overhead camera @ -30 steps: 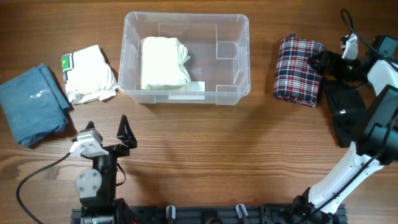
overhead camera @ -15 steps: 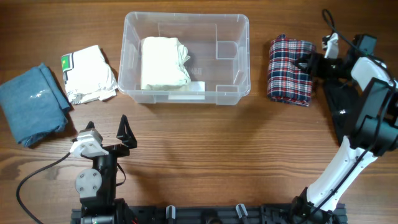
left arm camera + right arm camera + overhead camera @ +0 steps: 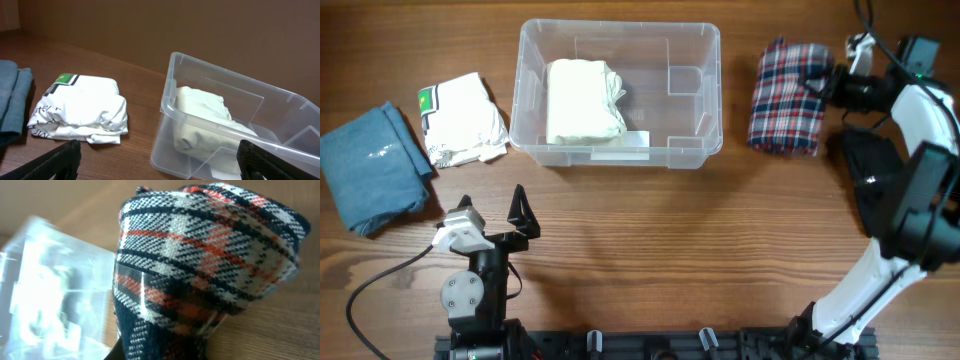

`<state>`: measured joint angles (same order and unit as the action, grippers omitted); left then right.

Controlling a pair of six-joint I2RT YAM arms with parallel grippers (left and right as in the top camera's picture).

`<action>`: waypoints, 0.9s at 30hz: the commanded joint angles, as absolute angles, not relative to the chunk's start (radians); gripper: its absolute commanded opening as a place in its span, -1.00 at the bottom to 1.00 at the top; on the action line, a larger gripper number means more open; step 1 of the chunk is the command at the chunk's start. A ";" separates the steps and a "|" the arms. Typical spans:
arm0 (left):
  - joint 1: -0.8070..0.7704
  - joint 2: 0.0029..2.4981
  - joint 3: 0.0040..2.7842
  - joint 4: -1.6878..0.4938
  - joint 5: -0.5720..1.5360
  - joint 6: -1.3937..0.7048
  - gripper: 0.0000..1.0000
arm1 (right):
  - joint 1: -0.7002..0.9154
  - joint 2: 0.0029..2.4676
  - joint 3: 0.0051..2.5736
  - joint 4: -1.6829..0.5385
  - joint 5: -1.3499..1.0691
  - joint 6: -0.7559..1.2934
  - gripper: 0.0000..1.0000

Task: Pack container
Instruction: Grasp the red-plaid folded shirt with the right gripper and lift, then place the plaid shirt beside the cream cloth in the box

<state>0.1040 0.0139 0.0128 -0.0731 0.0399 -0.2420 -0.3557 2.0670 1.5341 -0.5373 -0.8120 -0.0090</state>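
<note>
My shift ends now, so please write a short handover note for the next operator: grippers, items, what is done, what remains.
Left gripper: open, empty, touching nothing.
Right gripper: appears shut on the navy-red-white plaid folded cloth, right of the clear plastic rectangular container.
Done: a cream folded cloth lies in the container's left half.
Left to pack: the plaid cloth, plus the white printed folded garment and the blue folded cloth, both left of the container.

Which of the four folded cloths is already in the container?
The cream cloth, lying in the container's left half. The white printed cloth and blue cloth lie outside to its left, the plaid cloth outside to its right.
</note>
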 commanded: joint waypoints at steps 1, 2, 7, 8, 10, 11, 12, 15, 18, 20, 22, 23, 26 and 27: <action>0.110 0.007 0.006 -0.073 0.048 -0.244 0.99 | -0.323 1.795 1.572 -0.490 -0.892 0.141 -0.91; 0.110 0.007 0.006 -0.073 0.048 -0.244 1.00 | -0.313 1.731 1.572 -0.464 -0.892 0.179 -0.91; 0.110 0.007 0.006 -0.073 0.048 -0.244 1.00 | -0.247 1.528 1.572 -0.356 -0.889 0.321 -0.91; 0.110 0.007 0.006 -0.073 0.048 -0.244 0.99 | -0.218 1.507 1.572 -0.340 -0.889 0.339 -0.91; 0.110 0.007 0.006 -0.073 0.048 -0.244 1.00 | -0.109 1.498 1.572 -0.317 -0.888 0.371 -0.91; 0.110 0.007 0.006 -0.073 0.048 -0.244 1.00 | -0.059 1.509 1.571 -0.319 -0.867 0.371 -0.91; 0.110 0.007 0.006 -0.073 0.048 -0.244 0.99 | -0.004 1.527 1.571 -0.319 -0.834 0.371 -0.91; 0.110 0.007 0.006 -0.073 0.048 -0.244 1.00 | 0.142 1.604 1.571 -0.314 -0.726 0.367 -0.91; 0.110 0.007 0.006 -0.073 0.048 -0.244 0.99 | 0.228 1.700 1.571 -0.273 -0.638 0.390 -0.91; 0.110 0.007 0.006 -0.073 0.048 -0.244 0.99 | 0.247 1.759 1.571 -0.242 -0.606 0.424 -0.91; 0.110 0.007 0.006 -0.073 0.048 -0.244 1.00 | 0.255 1.808 1.571 -0.223 -0.596 0.444 -0.91; 0.110 0.007 0.006 -0.073 0.048 -0.244 0.99 | 0.256 1.837 1.571 -0.213 -0.594 0.448 -0.91; 0.110 0.007 0.006 -0.073 0.048 -0.244 1.00 | 0.257 1.922 1.571 -0.175 -0.594 0.448 -0.91; 0.110 0.007 0.006 -0.073 0.048 -0.244 0.99 | 0.257 1.942 1.571 -0.165 -0.594 0.448 -0.91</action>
